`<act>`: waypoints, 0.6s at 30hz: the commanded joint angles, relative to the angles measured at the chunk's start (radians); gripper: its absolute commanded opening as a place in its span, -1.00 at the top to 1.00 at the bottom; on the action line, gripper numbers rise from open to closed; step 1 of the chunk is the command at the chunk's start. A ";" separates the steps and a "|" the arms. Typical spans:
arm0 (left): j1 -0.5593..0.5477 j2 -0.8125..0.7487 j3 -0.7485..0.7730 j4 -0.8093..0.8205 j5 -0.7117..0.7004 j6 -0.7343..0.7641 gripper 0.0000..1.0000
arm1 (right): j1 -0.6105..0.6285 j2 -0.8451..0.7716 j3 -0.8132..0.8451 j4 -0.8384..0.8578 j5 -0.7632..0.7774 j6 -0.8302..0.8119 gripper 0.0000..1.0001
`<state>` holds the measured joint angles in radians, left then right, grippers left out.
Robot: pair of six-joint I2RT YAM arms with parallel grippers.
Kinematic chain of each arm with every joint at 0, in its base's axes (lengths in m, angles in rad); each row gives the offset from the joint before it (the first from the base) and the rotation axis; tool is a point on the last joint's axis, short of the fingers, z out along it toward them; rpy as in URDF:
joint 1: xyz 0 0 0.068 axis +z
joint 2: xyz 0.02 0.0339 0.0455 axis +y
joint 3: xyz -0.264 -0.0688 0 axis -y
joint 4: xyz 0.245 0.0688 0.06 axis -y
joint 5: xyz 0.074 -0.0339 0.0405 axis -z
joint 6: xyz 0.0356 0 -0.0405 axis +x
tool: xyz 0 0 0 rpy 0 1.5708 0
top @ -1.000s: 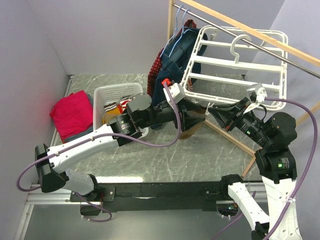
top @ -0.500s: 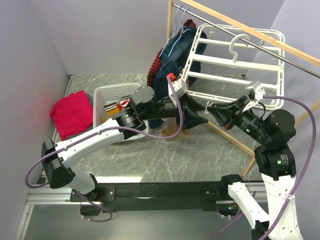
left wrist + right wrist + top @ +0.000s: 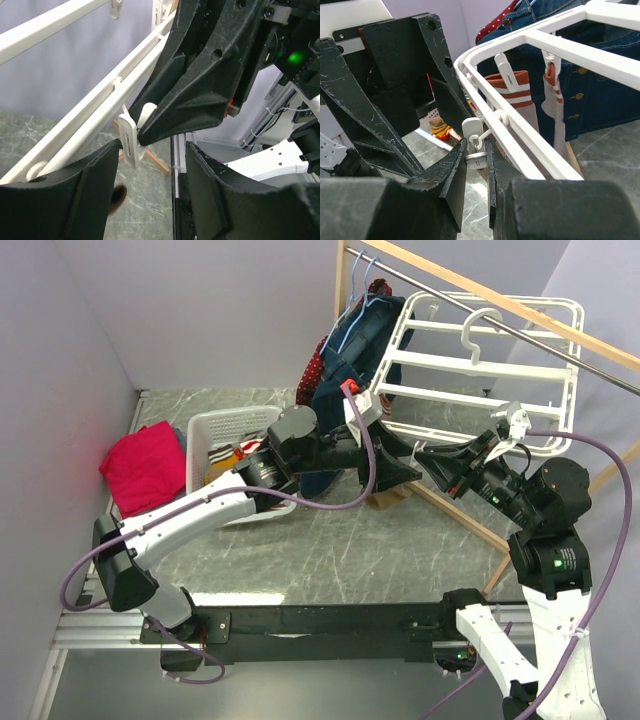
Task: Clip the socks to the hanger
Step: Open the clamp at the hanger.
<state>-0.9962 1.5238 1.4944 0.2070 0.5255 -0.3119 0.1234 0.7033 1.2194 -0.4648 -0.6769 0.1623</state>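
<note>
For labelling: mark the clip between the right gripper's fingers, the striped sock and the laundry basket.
Clip (image 3: pixel 472 128), right wrist view, top end.
Striped sock (image 3: pixel 512 90), right wrist view, cuff.
Laundry basket (image 3: pixel 230 418), top external view, rim.

This is looking like a robot test lab dressed up as a laundry corner. Plain pale purple walls (image 3: pixel 200 310) are boxing in a grey marble-look table (image 3: pixel 330 550). A long black metal rail (image 3: pixel 330 618) is running along its near edge, holding two white and black robot arms (image 3: pixel 190 515). Near the far right corner, a white plastic drying frame (image 3: pixel 470 363) is hanging on a wooden rack (image 3: pixel 341 280). A white plastic laundry basket (image 3: pixel 215 430) is sitting by the far edge.
</note>
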 commanded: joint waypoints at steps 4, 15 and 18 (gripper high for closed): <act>0.002 0.068 0.092 -0.083 -0.082 0.029 -0.32 | 0.015 -0.005 0.040 -0.012 -0.139 0.043 0.94; 0.010 0.049 0.052 -0.035 -0.019 0.034 -0.10 | 0.016 -0.008 0.040 -0.006 -0.145 0.049 0.93; 0.013 0.032 0.026 0.014 0.008 0.022 0.06 | 0.015 -0.010 0.037 -0.009 -0.145 0.046 0.93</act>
<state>-1.0019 1.5806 1.5471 0.1413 0.5152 -0.2783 0.1238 0.7097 1.2194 -0.4641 -0.6926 0.1699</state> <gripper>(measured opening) 0.525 0.242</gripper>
